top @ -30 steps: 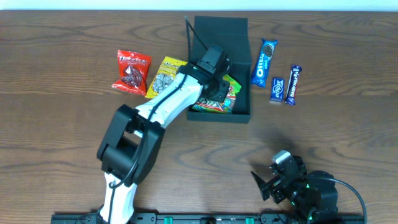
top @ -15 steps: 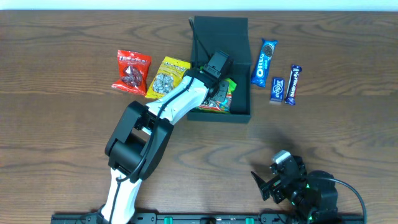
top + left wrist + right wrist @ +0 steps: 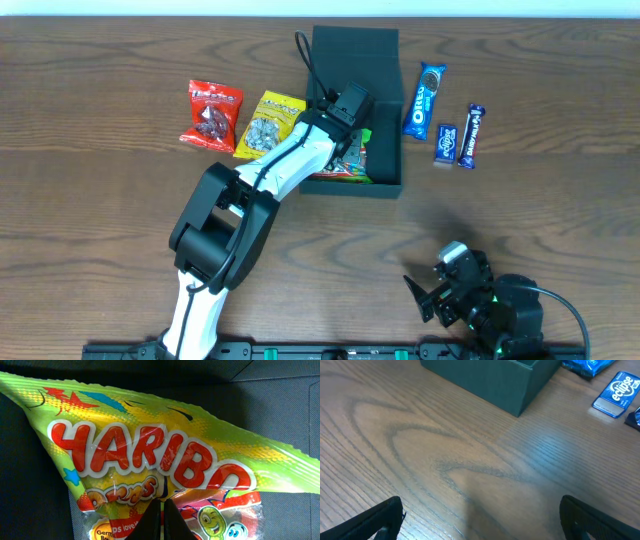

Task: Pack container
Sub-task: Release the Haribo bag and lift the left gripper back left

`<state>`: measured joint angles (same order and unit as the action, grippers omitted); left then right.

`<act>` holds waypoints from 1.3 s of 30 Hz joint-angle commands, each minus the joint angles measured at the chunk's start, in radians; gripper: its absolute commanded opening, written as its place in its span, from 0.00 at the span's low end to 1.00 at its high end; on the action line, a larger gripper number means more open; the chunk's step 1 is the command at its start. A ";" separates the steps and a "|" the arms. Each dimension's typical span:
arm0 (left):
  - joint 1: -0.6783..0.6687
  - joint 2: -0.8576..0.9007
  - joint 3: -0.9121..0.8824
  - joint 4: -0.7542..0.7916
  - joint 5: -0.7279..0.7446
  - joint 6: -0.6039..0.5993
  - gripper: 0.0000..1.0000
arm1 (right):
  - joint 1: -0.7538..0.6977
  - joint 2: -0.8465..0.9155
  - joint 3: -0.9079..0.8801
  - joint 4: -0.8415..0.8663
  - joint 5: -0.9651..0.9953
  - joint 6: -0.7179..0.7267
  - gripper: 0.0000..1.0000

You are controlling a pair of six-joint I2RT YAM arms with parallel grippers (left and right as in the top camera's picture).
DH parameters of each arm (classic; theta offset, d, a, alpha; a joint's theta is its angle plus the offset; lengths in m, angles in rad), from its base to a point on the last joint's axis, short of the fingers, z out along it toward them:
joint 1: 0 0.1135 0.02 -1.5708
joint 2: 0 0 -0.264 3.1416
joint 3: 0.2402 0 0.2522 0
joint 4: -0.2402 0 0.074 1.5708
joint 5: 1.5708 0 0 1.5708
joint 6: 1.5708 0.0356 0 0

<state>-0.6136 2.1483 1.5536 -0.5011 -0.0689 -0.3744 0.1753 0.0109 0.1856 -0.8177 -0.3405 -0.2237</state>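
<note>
The dark green matte square container [image 3: 355, 50] sits far-centre on the tabletop. Inside it, the left arm's fingers [image 3: 151, 525] pinch narrowly on the yellow-green crinkly Haribo gummy bag [image 3: 150, 455], which fans out ahead of them (letting go looks next). The right arm's fingers [image 3: 365, 520] gape wide, well apart from the box.

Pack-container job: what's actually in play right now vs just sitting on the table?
In play: container, Haribo bag inside it, left gripper shut on the bag.

Lying about, probably to pack later: red packet, yellow packet, Oreo, Eclipse, dark bar. Right gripper open, parked.
</note>
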 commanded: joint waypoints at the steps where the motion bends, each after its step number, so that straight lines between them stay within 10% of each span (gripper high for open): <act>1: -0.003 -0.010 0.011 -0.012 -0.034 -0.002 0.06 | 0.009 -0.005 -0.004 -0.001 -0.006 -0.013 0.99; 15: 0.014 -0.430 0.026 -0.142 -0.109 0.087 0.06 | 0.009 -0.005 -0.004 -0.001 -0.006 -0.013 0.99; 30: 0.289 -0.468 0.018 -0.451 0.045 0.091 0.06 | 0.010 -0.006 -0.004 0.119 -0.055 -0.014 0.99; 39: 0.338 -0.468 0.017 -0.531 0.071 0.117 0.06 | 0.010 -0.006 -0.004 0.575 -0.557 0.607 0.99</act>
<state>-0.2783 1.6798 1.5768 -1.0191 -0.0212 -0.2802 0.1764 0.0109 0.1818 -0.2752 -0.6937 0.0776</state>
